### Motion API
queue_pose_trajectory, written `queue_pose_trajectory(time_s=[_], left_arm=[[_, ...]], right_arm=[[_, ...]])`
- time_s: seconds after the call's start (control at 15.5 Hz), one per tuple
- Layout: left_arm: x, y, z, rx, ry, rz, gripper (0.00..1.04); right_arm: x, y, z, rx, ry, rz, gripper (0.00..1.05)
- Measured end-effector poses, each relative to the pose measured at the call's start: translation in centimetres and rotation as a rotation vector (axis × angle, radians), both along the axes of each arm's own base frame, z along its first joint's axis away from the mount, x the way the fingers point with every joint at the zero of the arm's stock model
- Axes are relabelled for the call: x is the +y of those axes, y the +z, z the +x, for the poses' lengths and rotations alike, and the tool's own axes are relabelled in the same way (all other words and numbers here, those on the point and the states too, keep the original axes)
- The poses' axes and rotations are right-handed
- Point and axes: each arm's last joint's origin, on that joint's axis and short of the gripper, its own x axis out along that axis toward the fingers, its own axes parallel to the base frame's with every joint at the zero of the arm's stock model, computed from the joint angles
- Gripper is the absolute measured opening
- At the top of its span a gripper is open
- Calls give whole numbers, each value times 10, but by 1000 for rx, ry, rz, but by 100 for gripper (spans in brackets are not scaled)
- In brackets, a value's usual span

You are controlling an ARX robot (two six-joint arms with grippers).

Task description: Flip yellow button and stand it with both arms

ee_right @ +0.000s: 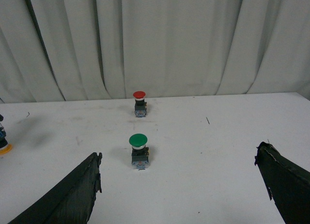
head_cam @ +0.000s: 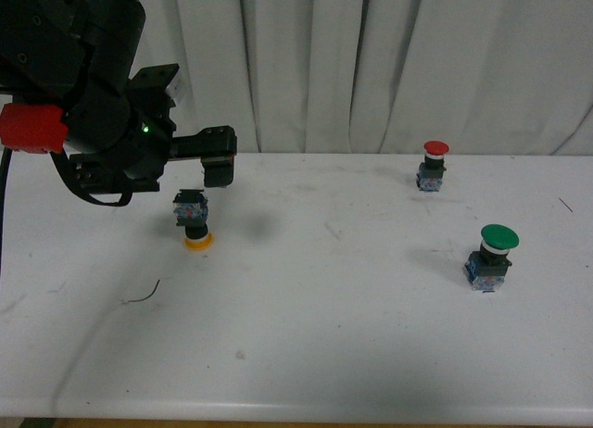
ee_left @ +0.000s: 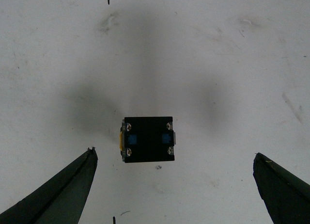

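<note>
Risk no. 1 is a knock-over: yellow button (head_cam: 193, 222) stands upside down on the desk (head_cam: 352, 345), cap down w/ the blue-black block on top, toward the desk's left side, so it prob. balances poorly and looks top-heavy. Left hand (ee_left: 175, 156) hovers right above it, released, fingers (ee_left: 63, 195) spread wide either side & touching nothing. Left wrist view shows the block nearer one finger than the other, so if the hand drops & closes as is, that finger likely hits first and shoves or topples the button. Small smooth block could also squirt out mid-flip, or slip at a handover btw arms. Right hand (ee_right: 179, 151) is released too, empty, well apart from the yellow button, facing the green button (ee_right: 138, 156) & red button (ee_right: 139, 103); a careless reach across could clip those.
</note>
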Motion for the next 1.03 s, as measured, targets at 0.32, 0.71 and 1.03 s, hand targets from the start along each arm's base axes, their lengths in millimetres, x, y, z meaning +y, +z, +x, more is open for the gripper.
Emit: queue_pose_trajectory(time_s=[0.32,0.71,1.03], left_arm=[[10,-18,11,-17,39,77,98],[4,-37,19,-16,-7,135,98],[2,-36,22,-22,-17,136,83]], right_arm=[[0,0,0,0,0,0,98],[0,0,0,0,0,0,98],[0,0,0,0,0,0,98]])
